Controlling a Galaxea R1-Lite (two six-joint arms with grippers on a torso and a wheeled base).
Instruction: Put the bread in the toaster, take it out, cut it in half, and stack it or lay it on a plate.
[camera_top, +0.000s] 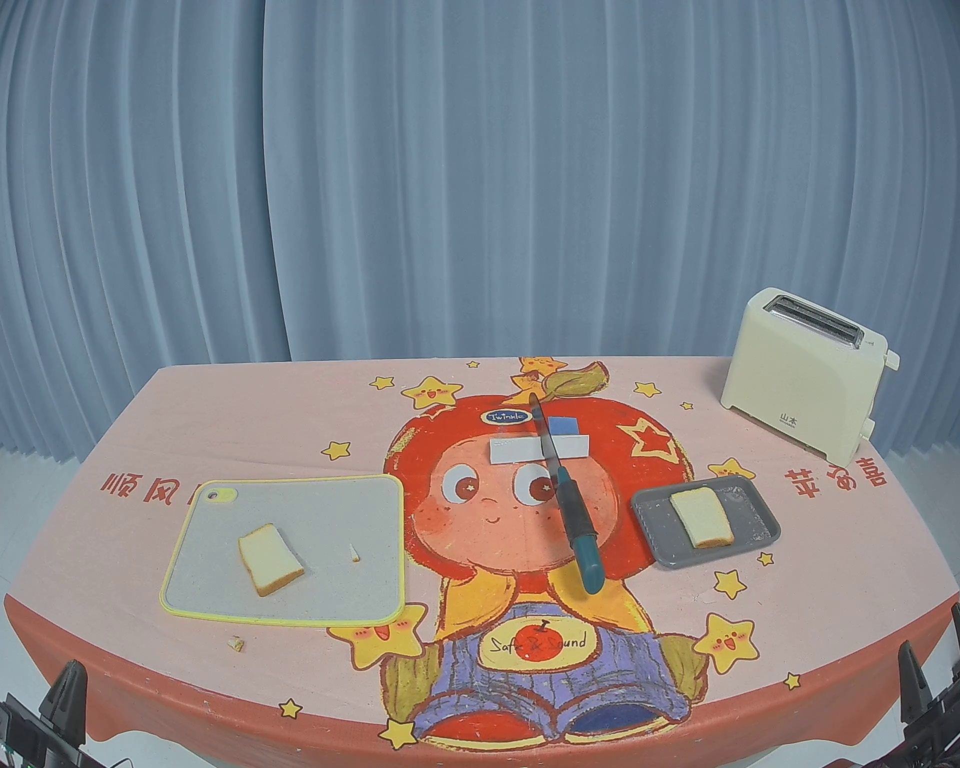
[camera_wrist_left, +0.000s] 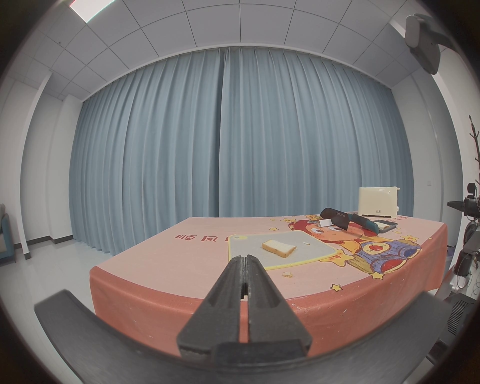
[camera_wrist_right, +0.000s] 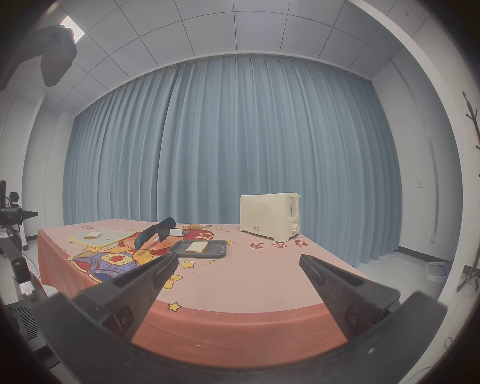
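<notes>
My left pincer (camera_wrist_left: 244, 265) hangs low, off the near edge of the table (camera_top: 200, 420). Its two fingers are pressed flat together with nothing between them. Straight ahead of it, past the table edge, lies the cutting board (camera_top: 330, 580). One piece of bread (camera_top: 270, 558) lies flat on the board, toward the side nearer this pincer, and a small crumb (camera_top: 354, 552) lies on the board just beyond it toward my right. Another crumb (camera_top: 236, 644) lies on the cloth between the board and this pincer. My right pincer (camera_wrist_right: 237, 260) hangs off the same near edge, at the table's right corner. Its fingers are spread wide apart and hold nothing. Ahead of it, a little toward my left, sits the grey plate (camera_top: 755, 515) with a second piece of bread (camera_top: 701, 516) lying flat on it. Farther off beyond the plate, at the far right of the table, stands the cream toaster (camera_top: 805, 372), upright, with its slots facing up. The knife (camera_top: 567, 497) lies between my two pincers, out at mid-table. Its teal handle points back toward me, and its blade rests across a small white and blue block (camera_top: 540, 447). The knife is nearer the plate than the board and touches neither.
</notes>
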